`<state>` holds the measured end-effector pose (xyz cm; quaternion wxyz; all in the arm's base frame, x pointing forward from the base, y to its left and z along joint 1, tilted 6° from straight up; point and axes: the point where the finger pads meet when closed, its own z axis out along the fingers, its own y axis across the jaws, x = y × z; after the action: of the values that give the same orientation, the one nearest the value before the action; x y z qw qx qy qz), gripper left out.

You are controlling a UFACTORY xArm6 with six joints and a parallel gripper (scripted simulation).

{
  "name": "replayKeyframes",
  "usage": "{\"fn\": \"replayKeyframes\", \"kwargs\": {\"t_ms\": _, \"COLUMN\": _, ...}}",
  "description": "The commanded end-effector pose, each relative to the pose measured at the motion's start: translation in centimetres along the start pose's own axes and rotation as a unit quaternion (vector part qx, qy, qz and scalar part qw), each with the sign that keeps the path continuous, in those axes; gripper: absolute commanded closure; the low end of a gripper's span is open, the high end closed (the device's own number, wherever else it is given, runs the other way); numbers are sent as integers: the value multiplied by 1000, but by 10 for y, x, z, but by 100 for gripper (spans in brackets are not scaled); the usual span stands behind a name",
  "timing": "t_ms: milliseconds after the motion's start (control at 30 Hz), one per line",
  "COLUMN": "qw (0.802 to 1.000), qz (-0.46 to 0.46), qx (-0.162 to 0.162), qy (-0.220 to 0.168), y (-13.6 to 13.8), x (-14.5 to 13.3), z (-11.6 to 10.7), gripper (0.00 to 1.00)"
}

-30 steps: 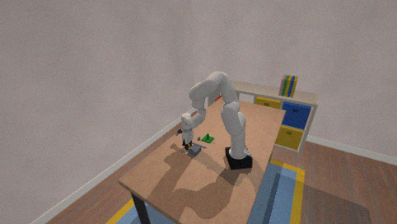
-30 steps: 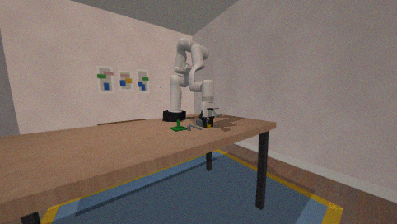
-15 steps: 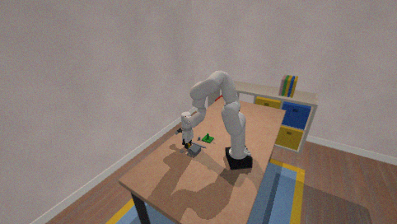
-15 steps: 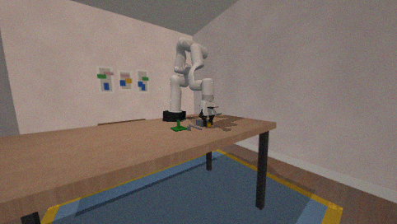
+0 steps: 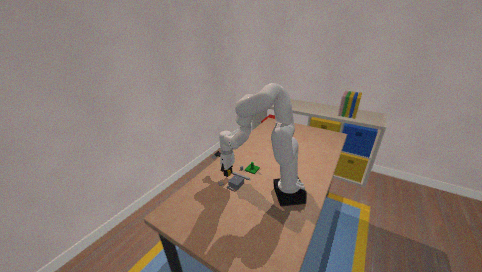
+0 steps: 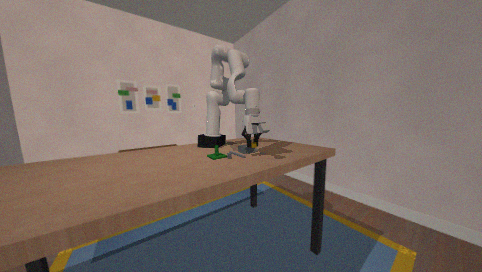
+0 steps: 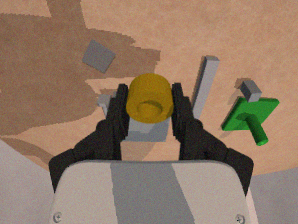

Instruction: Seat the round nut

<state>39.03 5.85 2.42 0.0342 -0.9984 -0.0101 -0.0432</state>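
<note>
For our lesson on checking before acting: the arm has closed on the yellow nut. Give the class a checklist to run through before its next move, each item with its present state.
1. Gripper shut on the yellow round nut: ok.
2. Nut centred between both fingers: ok.
3. Nut lifted off the table: cannot tell.
4. Green base with round peg in view, to the right in the wrist view: ok.
5. Grey bar lies between nut and peg: not ok, steer over it.
6. Nut seated on peg: not ok, not yet done.
</note>
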Motion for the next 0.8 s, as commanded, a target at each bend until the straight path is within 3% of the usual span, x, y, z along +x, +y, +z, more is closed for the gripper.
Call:
{"fn": "replayKeyframes", "kwargs": {"t_ms": 0, "qw": 1000, "qz": 0, "qx": 0, "qy": 1, "y": 0, "x": 1, "z": -4, "gripper": 100}}
{"fn": "replayKeyframes", "kwargs": {"t_ms": 300, "qw": 1000, "qz": 0, "qx": 0, "qy": 1, "y": 0, "x": 1, "z": -7, "gripper": 100}}
{"fn": "replayKeyframes", "kwargs": {"t_ms": 433, "qw": 1000, "qz": 0, "qx": -1, "qy": 1, "y": 1, "x": 1, "z": -26, "gripper": 100}}
{"fn": "replayKeyframes", "kwargs": {"t_ms": 767, "qw": 1000, "qz": 0, "qx": -1, "qy": 1, "y": 12, "x": -1, "z": -27, "gripper": 100}}
